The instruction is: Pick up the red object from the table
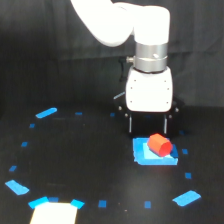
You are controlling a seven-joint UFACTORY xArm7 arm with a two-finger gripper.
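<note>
The hand (pixel 148 124), a rounded glossy white body with two thin dark fingers spread apart and empty, hangs just behind the red block (pixel 159 144). That stubby hexagonal block lies on a bright blue square patch (pixel 143 156) on the matte black counter (pixel 75 160).

A single exterior view looks from in front of the arm (pixel 125 25), raised and angled down onto the black counter (pixel 75 165). It faces the arm's white body and sits fairly near, with the dark backdrop (pixel 40 55) at the far side.
</note>
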